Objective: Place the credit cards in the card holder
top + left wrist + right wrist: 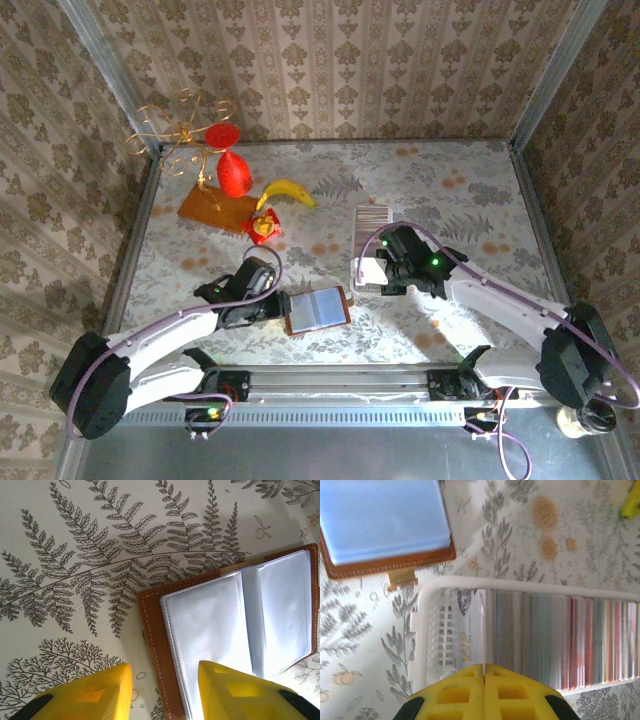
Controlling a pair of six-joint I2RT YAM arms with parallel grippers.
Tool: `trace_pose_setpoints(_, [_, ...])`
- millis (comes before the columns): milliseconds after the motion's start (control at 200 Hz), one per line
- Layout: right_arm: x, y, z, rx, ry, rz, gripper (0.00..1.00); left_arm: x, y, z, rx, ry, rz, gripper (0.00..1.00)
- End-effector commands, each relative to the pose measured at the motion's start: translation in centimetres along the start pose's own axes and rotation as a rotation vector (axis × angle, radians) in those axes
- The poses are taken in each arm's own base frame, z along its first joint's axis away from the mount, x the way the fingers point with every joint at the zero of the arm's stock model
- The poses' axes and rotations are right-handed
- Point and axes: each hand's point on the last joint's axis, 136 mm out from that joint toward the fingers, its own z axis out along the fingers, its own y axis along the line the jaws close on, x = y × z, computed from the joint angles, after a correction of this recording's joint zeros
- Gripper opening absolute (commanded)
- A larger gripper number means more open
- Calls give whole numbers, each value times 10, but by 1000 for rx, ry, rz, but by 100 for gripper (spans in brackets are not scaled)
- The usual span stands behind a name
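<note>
Right fingers (476, 677) are closed, pinching the edge of one of the credit cards (545, 640). That card stands edge-on at the seam. The cards are packed on edge in one white slotted tray (426, 630). They fill it from the fingers to its far end, and the end nearest the card holder (210, 630) is bare slots. Too many cards to count. Most are silver-grey, some have red or orange edges, and one pale face reads "VIP".

Left fingers (122, 680) are open and straddle the holder's brown stitched edge. One sits over bare surface (75, 555), the other over a clear pocket. Can't tell if either touches.

One holder, lying open and flat, two pale clear pockets showing. Its snap tab (402, 577) points at the tray end, near it but apart.

Room: the surface is bare left of the holder and right of the tray, with walls on three sides. The far-left corner holds one banana (290, 190), one red vase (236, 174), one board (215, 210), one small red square (265, 229) and one gold wire ornament (180, 130), all well apart from both arms.
</note>
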Motion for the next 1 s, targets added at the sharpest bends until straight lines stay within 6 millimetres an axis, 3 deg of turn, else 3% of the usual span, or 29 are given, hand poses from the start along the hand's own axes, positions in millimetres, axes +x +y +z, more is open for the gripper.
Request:
trace_pose_setpoints(0, [-21,1,-30,-41,-93,173,0,10,3,-2,3,20,-23,41])
trace_pose_setpoints(80, [-35,2,-45,-64,-161,319,0,12,3,-3,10,17,-33,42])
trace_pose_setpoints(285, [-64,-15,-72,-96,-348,923,0,19,0,-5,41,18,-49,45])
trace_pose_setpoints(420, [-71,-11,-66,-219,-354,1322,0,22,-3,-5,60,19,-58,52])
trace_pose_setpoints(535, [-73,-1,-46,-318,-326,1581,0,24,-7,-3,71,19,-62,57])
trace_pose_setpoints(700, [-86,13,-23,-323,-281,1608,0,23,-5,-2,45,11,-67,61])
trace_pose_setpoints(845, [-94,26,8,-373,-240,1619,0,22,-4,-2,10,16,-68,63])
trace_pose_setpoints(995, [-91,33,37,-377,-174,1638,0,22,-5,0,-35,29,-63,62])
